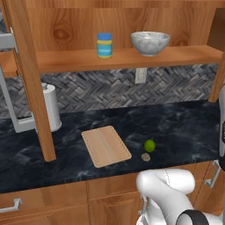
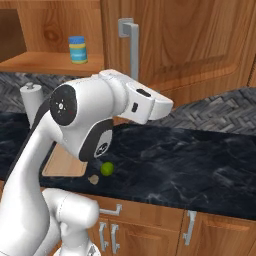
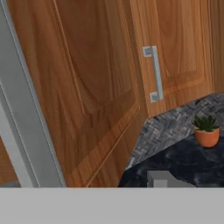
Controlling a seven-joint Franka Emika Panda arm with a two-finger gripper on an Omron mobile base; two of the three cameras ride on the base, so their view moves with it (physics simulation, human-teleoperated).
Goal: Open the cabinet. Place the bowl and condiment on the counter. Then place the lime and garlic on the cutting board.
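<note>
The cabinet stands open, its left door [image 1: 30, 79] and right door [image 2: 195, 45] swung out. On its shelf [image 1: 132, 57] the blue-lidded yellow condiment jar [image 1: 104, 45] [image 2: 77, 49] stands left of the speckled bowl [image 1: 150, 42]. Below, on the dark counter [image 1: 184, 127], lies the cutting board [image 1: 106, 146] [image 2: 62, 162], with the lime [image 1: 149, 145] [image 2: 106, 169] and garlic [image 1: 145, 157] [image 2: 93, 178] just to its right. My gripper [image 3: 112, 183] is raised close to the right door, beside its grey handle [image 2: 131, 47] [image 3: 26, 109]. One fingertip [image 3: 161, 178] shows far off centre; nothing is held.
A white paper-towel roll [image 1: 50, 107] stands at the back left of the counter. A neighbouring shut door with a bar handle [image 3: 154, 74] and a small potted plant [image 3: 206, 131] lie beyond the open door. The open right door hides the bowl in the right base view.
</note>
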